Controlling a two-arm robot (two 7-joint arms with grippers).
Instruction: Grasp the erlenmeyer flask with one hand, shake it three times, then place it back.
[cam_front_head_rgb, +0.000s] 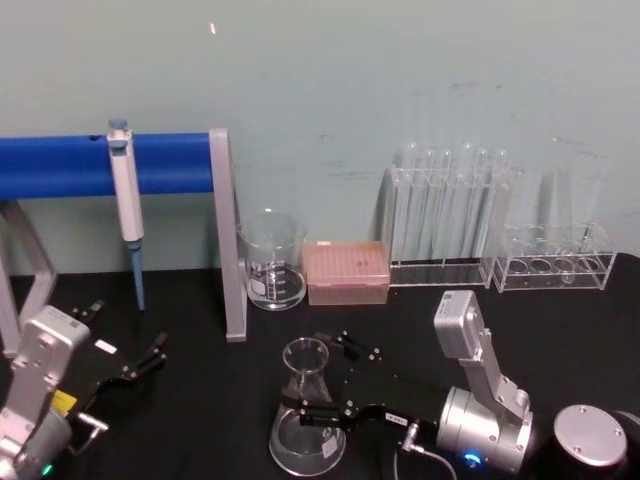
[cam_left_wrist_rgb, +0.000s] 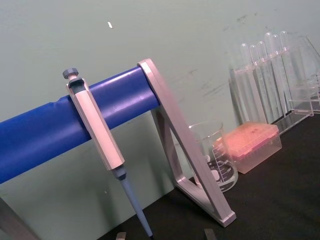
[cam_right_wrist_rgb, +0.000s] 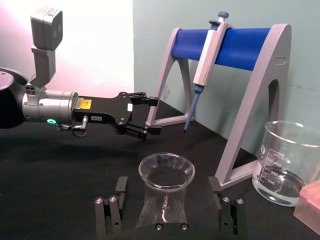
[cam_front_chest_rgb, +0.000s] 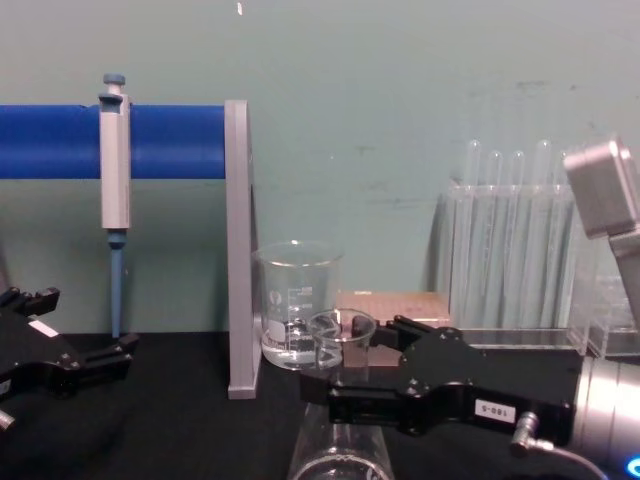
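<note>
Right claw (cam_right_wrist_rgb: 167, 186) straddles the erlenmeyer flask (cam_right_wrist_rgb: 163, 202).

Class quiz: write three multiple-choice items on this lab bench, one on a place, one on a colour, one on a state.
1. Where is the pipette? A hung on the blue bar; B on the tabletop; C in a drawer.
2. What colour is the box beside the beaker? A green; B pink; C yellow.
3. How does the right gripper stand at the erlenmeyer flask? A shut on its neck; B open, a finger each side; C raised above it.
Answers: 1 A, it clips over the bar. 2 B, lid and body are pink. 3 B, gaps show between fingers and glass. The left gripper is parked, open, on the left.
</note>
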